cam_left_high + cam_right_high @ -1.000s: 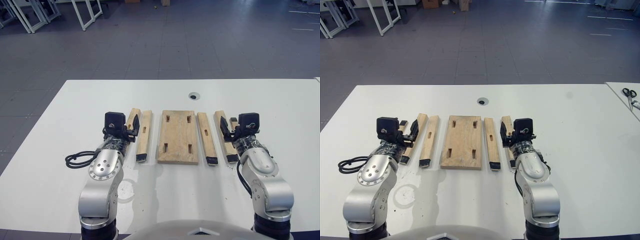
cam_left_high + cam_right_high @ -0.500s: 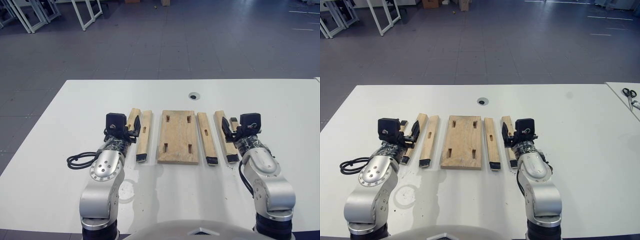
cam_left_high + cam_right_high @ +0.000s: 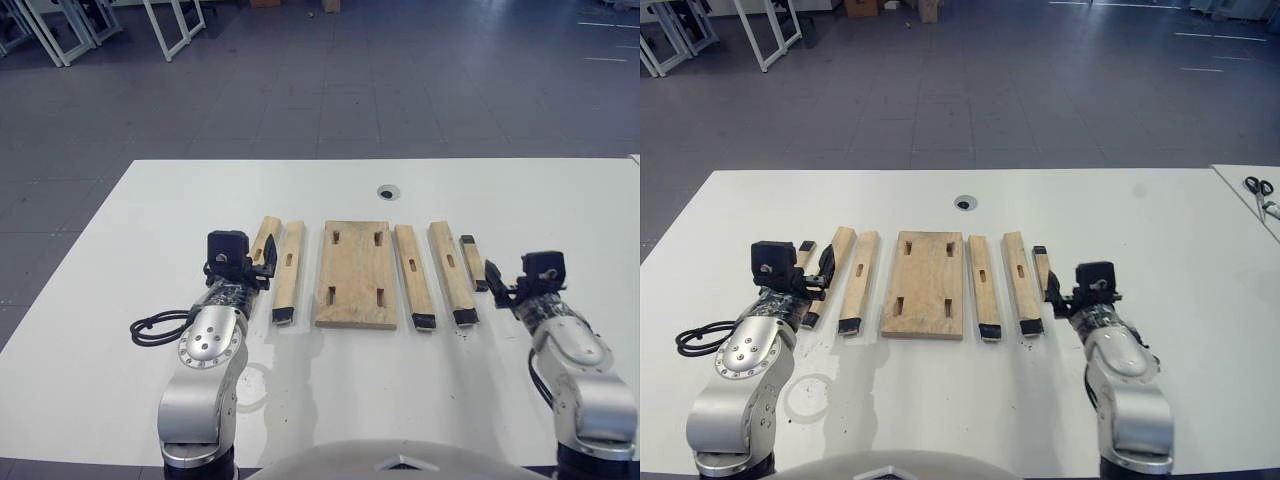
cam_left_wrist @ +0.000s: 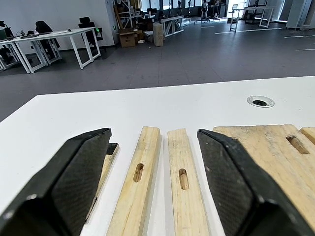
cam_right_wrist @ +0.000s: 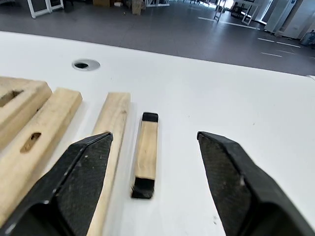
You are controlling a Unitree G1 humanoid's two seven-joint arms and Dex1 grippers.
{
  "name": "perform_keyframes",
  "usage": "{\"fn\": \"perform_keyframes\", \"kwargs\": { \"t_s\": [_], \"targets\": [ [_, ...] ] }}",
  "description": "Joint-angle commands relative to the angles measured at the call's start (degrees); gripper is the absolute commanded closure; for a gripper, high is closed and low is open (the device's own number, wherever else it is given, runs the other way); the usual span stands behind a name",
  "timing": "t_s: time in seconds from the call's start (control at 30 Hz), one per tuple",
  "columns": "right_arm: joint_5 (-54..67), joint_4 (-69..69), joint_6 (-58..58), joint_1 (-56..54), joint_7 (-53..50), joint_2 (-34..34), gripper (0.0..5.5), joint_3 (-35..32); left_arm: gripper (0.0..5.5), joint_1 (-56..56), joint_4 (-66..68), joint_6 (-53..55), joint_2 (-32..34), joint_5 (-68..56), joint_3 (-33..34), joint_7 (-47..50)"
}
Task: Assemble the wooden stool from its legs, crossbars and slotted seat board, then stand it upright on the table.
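Lying flat mid-table, the slotted seat board has 2 legs per side: inner L leg, outer L leg, inner R leg, outer R leg, w/ a short crossbar just beside the outer R leg. L gripper is released, fingers spread wide, hovering above the L legs, grasping nothing. R gripper likewise spread & empty, crossbar just ahead, not touching.

Four legs, two crossbars (the short pieces), one slotted seat board
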Motion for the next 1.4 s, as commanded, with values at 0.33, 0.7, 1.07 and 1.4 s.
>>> {"fn": "perform_keyframes", "kwargs": {
  "t_s": [0.33,0.7,1.07,1.4],
  "targets": [
    [1.95,15.3,-6.96,6.16,8.64,-3.22,2.34,2.21,2.23,-1.08,0.12,0.34,0.34,0.68,0.12,-0.07],
    [0.98,26.22,-6.99,-2.3,6.89,-3.21,2.34,6.32,2.23,-3.5,1.11,0.29,1.55,1.33,-1.84,-0.27],
    [1.1,33.31,-3.67,-6.85,6.07,-3.39,3.31,8.22,2.23,-2.98,0.75,0.53,0.85,1.5,-2.65,0.09],
    [1.21,36.31,-5.31,-9.69,0.24,-3.25,4.21,2.4,2.23,-3.1,1.34,0.24,0.14,1.17,-1.93,0.06]
  ]
}}
